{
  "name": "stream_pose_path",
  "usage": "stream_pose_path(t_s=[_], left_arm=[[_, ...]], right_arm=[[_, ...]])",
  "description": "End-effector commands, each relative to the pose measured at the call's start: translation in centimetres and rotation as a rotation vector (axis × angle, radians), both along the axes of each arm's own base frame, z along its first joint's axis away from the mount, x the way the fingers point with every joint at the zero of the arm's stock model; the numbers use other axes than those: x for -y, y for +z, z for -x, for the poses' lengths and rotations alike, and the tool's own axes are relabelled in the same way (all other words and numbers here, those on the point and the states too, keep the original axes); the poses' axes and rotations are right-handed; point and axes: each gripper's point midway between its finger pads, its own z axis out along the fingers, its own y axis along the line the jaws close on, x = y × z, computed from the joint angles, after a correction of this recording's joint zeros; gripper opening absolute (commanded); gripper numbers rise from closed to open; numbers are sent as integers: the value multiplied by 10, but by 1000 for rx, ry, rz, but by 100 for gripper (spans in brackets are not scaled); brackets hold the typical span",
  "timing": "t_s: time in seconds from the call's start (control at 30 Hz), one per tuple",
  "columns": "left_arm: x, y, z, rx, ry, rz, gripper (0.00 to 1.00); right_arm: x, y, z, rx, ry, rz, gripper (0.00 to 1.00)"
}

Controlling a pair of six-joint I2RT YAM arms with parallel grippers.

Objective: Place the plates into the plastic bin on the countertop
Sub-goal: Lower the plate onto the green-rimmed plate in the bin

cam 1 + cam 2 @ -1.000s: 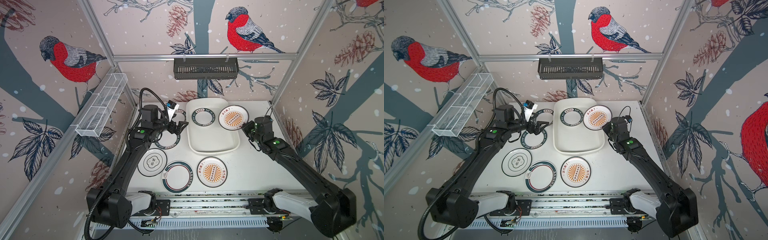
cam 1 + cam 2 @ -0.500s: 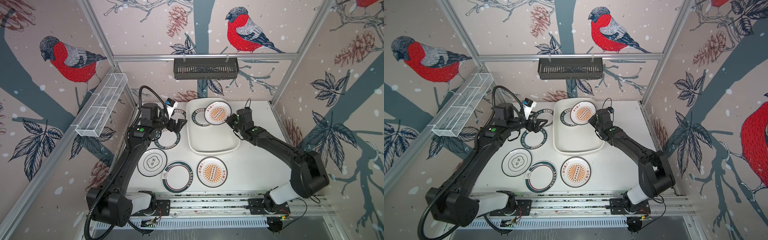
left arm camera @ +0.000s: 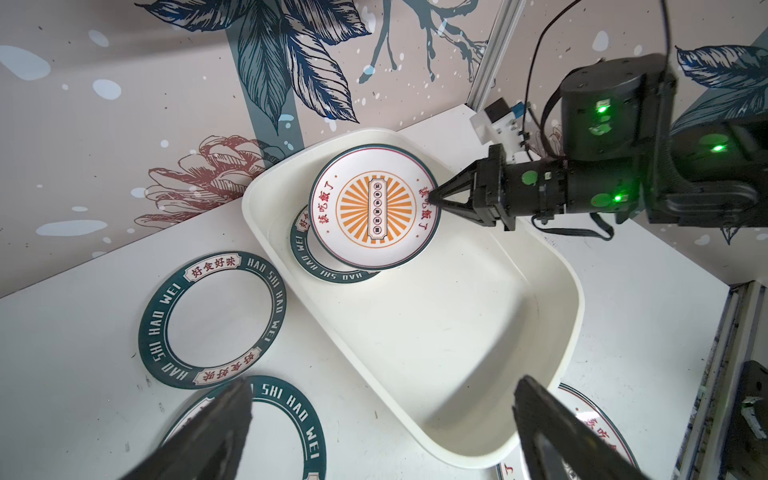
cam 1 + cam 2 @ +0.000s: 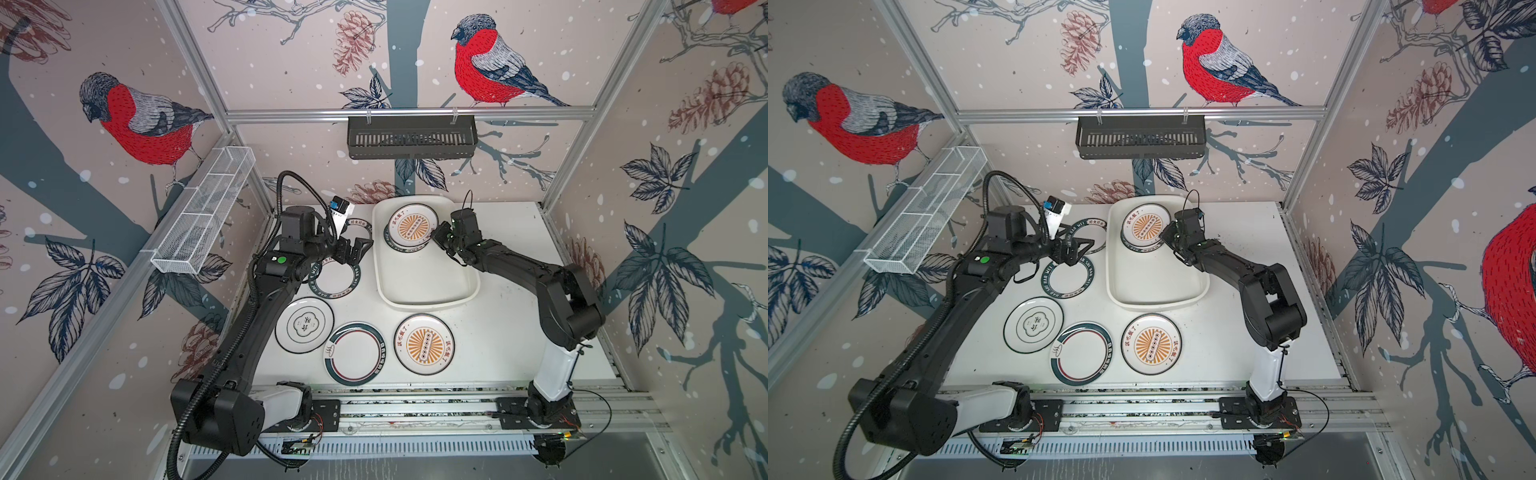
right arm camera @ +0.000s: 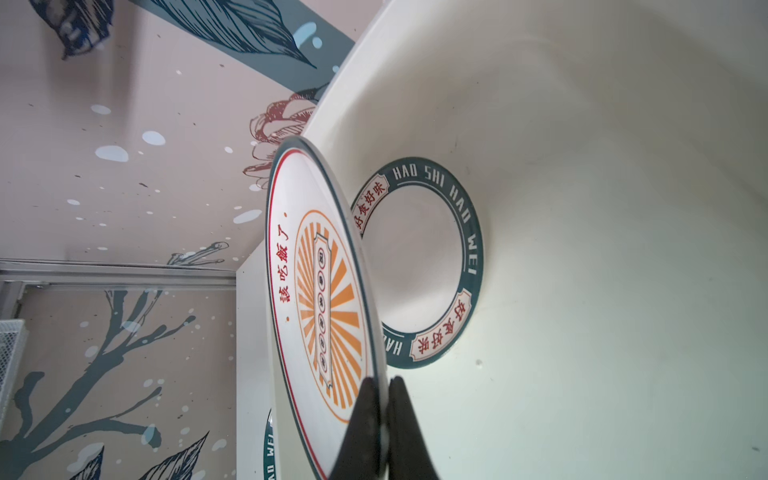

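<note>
On the left: stretched long toward the plastic bin (image 4: 428,306), elbow low, wrist roughly level, left gripper (image 4: 360,249) hovering just beside the bin's left rim, jaws spread wide and holding nothing. On the right: folded sharply at the elbow off the bin's right side, forearm reaching in over the right rim, right gripper (image 4: 435,240) rolled sideways at the bin's far end, jaws pinched tight on the edge of the sunburst plate (image 4: 411,227), held slightly tilted above the bin's floor.
</note>
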Motion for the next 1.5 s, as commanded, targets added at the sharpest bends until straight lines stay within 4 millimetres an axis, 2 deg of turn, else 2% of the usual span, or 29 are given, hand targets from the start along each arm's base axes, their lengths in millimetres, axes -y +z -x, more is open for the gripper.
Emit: stream_pose_path(t_s=[0.0, 0.4, 0.7, 1.2, 1.47], left_arm=[[1, 2, 0, -2, 0, 8, 97], [2, -7, -4, -26, -6, 0, 97], [2, -7, -2, -26, -11, -1, 97], [4, -9, -4, -32, -18, 3, 97], [5, -9, -5, -35, -22, 6, 97]], right_arm=[[-13, 5, -12, 42, 46, -22, 2], [-21, -28, -36, -20, 62, -38, 4], [-19, -42, -47, -48, 50, -39, 5], [-13, -65, -52, -90, 34, -38, 7], [-9, -75, -52, -116, 34, -39, 15]])
